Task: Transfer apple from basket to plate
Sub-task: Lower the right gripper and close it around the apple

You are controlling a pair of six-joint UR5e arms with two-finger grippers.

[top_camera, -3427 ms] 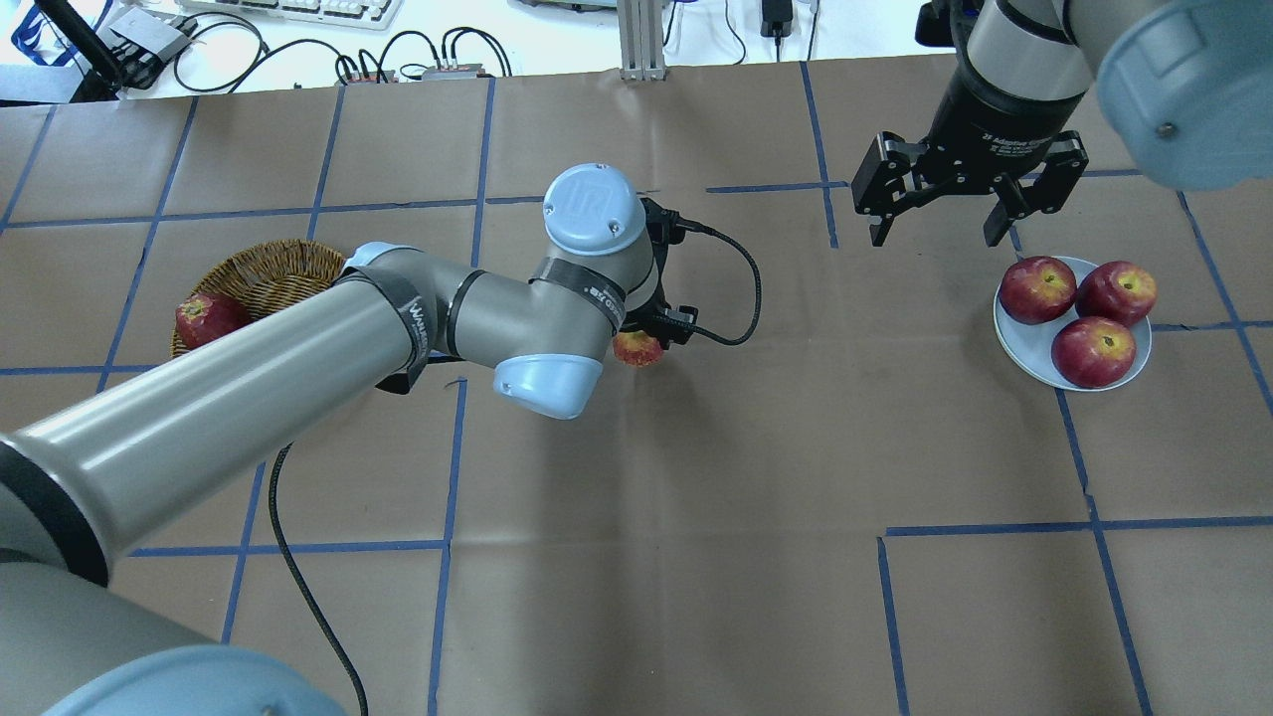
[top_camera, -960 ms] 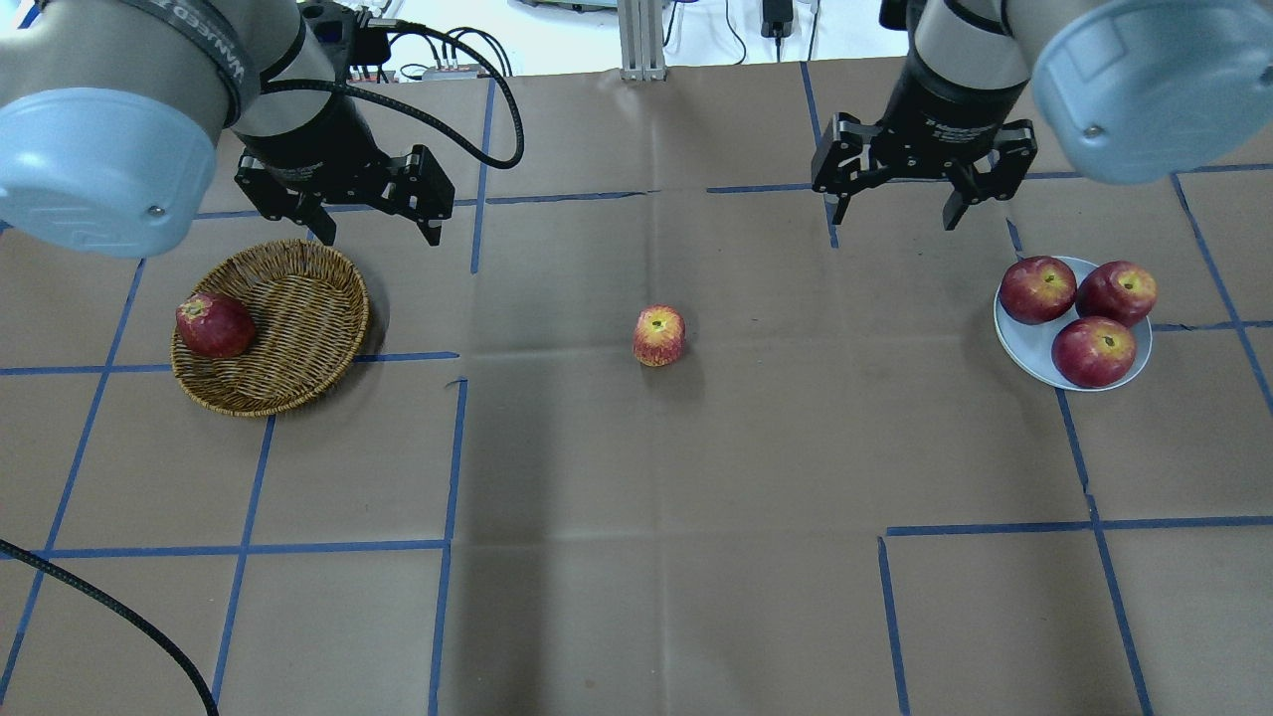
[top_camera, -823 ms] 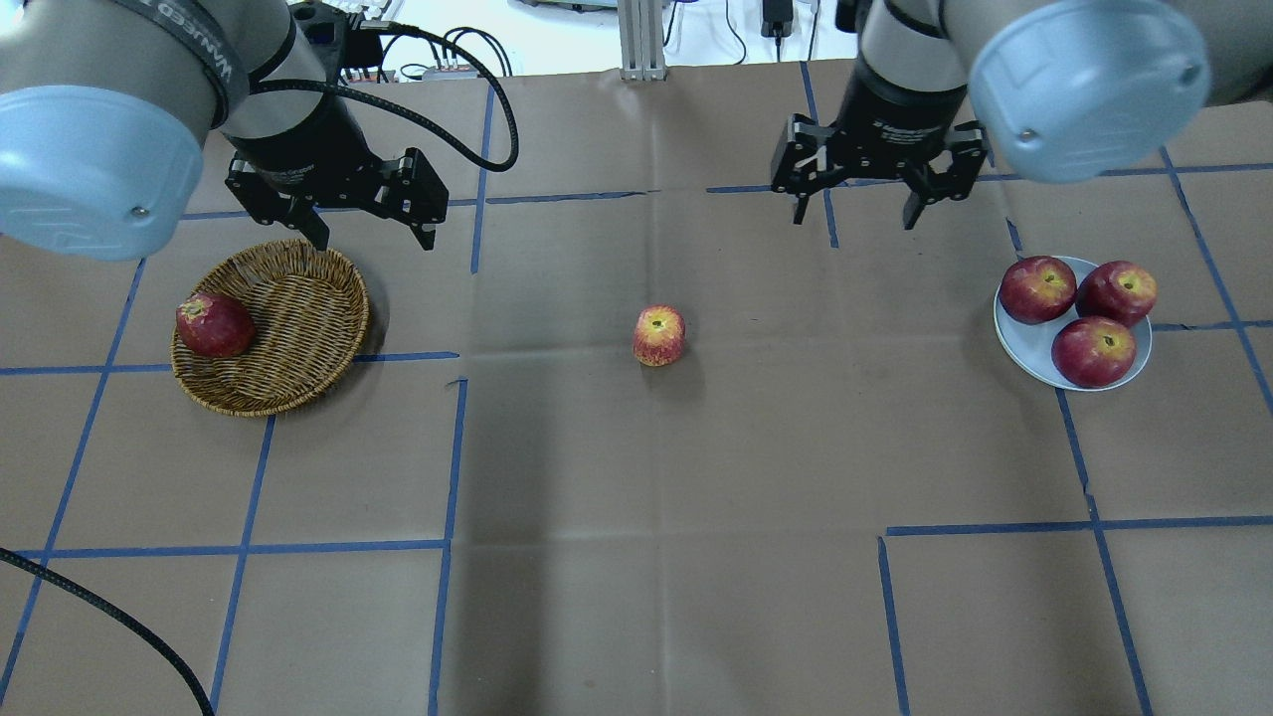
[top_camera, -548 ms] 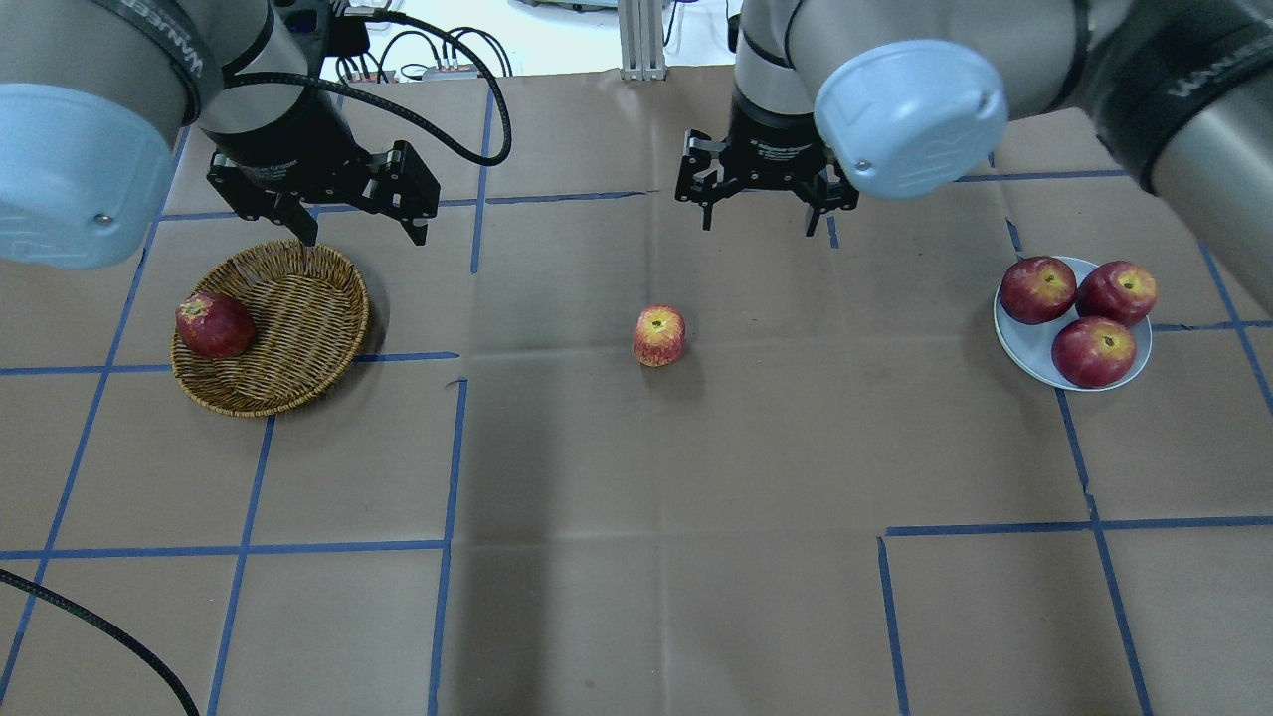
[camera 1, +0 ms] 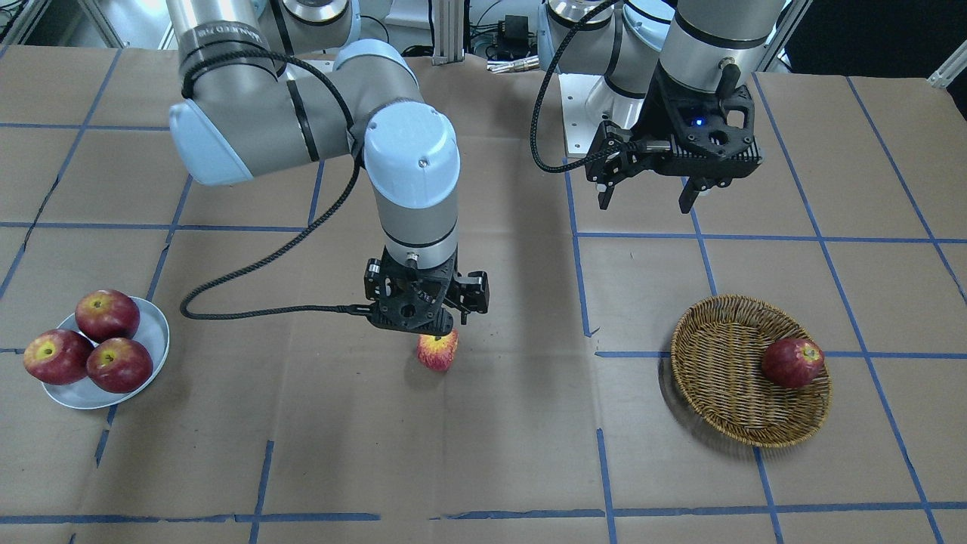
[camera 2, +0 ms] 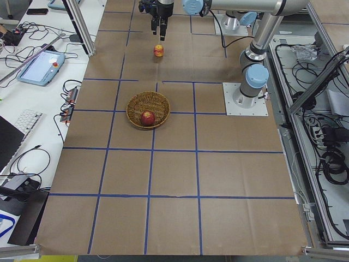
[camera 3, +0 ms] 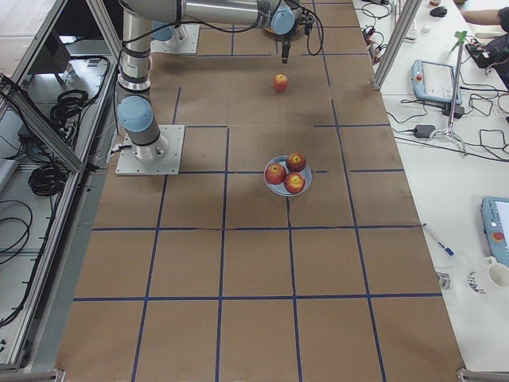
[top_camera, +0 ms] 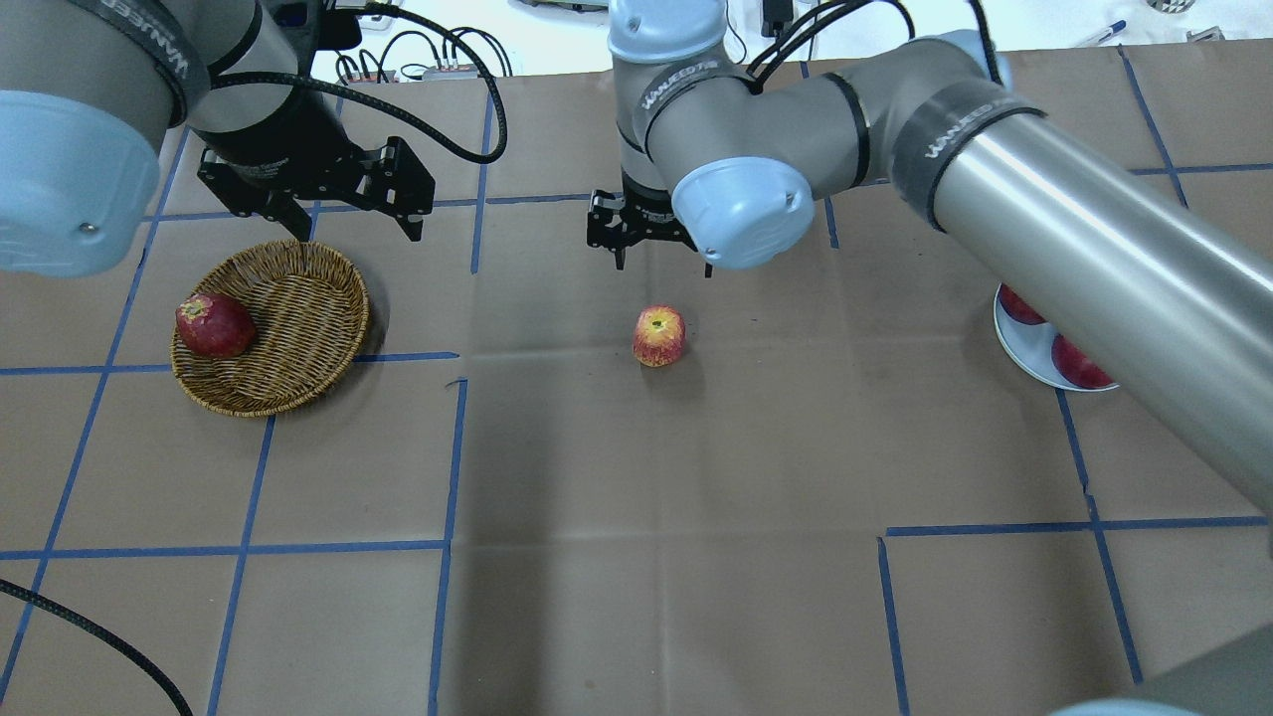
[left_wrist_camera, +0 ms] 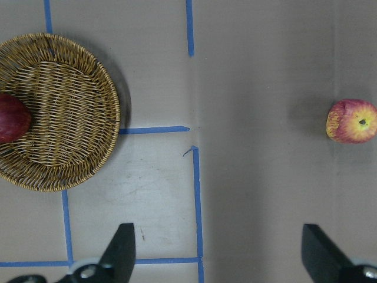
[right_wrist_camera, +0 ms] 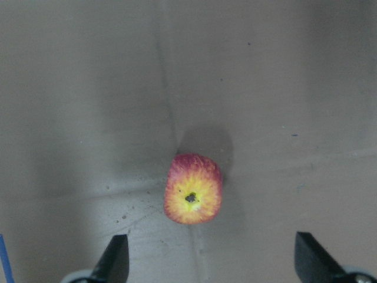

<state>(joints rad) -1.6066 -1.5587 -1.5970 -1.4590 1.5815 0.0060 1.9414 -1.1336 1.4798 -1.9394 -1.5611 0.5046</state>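
The apple [top_camera: 658, 336], light red with a yellow blush, stands on the brown paper at the table's middle, outside the basket [top_camera: 298, 338]. It also shows in the front view [camera 1: 438, 352] and the right wrist view [right_wrist_camera: 193, 188]. My right gripper [top_camera: 662, 263] is open and empty just above it, not touching; the right wrist view shows its fingertips [right_wrist_camera: 118, 254] wide apart. My left gripper [top_camera: 356, 225] is open and empty behind the basket. The plate [camera 1: 155, 332] sits at the far right of the table, partly hidden by my right arm in the overhead view.
A dark red apple [top_camera: 212, 324] lies at the basket's left edge. Three dark red apples [camera 1: 83, 340] fill most of the plate. My right forearm [top_camera: 1094, 259] stretches across the table's right half. Blue tape lines grid the paper.
My right gripper has swung left from near the plate to over the apple. My left gripper let the apple go at the middle and now stays behind the basket.
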